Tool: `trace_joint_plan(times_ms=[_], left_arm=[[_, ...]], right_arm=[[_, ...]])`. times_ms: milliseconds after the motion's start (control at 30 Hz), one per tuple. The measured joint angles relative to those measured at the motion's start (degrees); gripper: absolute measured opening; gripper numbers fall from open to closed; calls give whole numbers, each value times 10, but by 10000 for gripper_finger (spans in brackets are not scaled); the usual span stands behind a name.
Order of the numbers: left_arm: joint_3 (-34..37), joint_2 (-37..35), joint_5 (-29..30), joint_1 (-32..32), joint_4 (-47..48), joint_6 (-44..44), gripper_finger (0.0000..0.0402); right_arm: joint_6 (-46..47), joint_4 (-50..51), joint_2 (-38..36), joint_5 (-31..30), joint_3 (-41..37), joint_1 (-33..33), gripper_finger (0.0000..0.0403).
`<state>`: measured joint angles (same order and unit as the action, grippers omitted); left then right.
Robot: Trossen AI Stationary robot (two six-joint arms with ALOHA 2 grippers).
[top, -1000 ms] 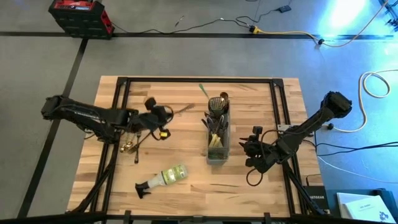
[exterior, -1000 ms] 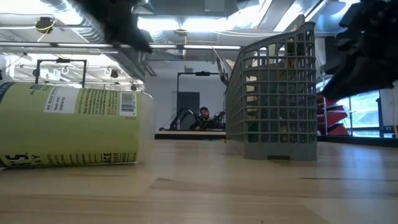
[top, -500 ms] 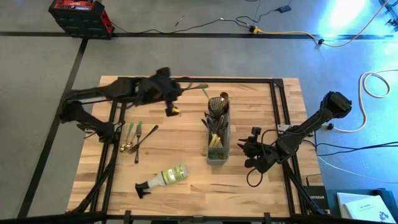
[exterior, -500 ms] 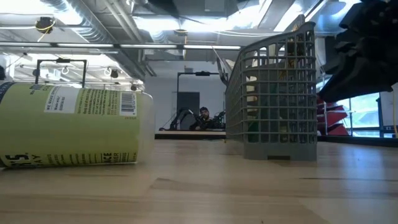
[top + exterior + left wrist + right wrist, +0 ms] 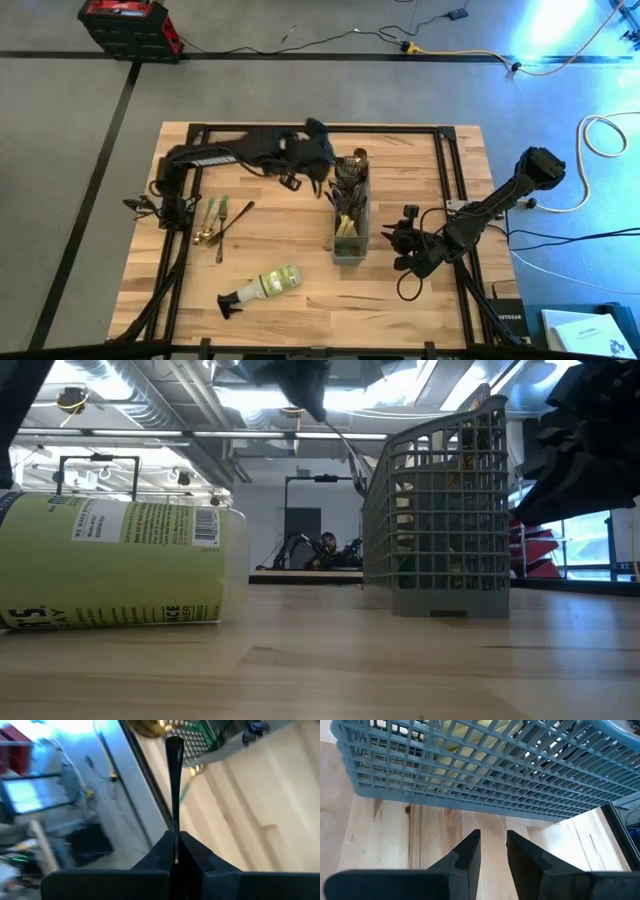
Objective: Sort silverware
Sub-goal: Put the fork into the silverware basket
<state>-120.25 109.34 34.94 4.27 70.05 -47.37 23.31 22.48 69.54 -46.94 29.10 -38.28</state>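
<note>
The left gripper [image 5: 322, 180] pinches a dark utensil [image 5: 174, 790] just beside the far end of the caddy [image 5: 350, 245], mid-table. More silverware [image 5: 215, 222] lies near the table's [image 5: 420, 310] left edge. The right gripper [image 5: 392, 240] waits beside the caddy's right wall, fingers [image 5: 470, 852] slightly parted.

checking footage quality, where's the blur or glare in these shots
Left wrist view: the room behind is smeared, while the dark utensil between the fingers stays sharp. Low view: ceiling lights glare and the spray bottle looms large. High view: blue glare in the floor's corner.
</note>
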Motion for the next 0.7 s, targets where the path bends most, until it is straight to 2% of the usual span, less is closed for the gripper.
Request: trace_joint_plan(times_ms=[67,300,600,700], left_arm=[[-3,15,3,-12,-30,-18,0],[-5,51,23,-36,-32,-115,0],[-5,57,27,-31,-31,-241,0],[-5,57,38,-28,-33,-252,0]], right_arm=[[0,0,0,0,0,0,76],[0,0,0,0,0,0,76],[0,1,0,0,0,0,76],[0,1,0,0,0,0,76]])
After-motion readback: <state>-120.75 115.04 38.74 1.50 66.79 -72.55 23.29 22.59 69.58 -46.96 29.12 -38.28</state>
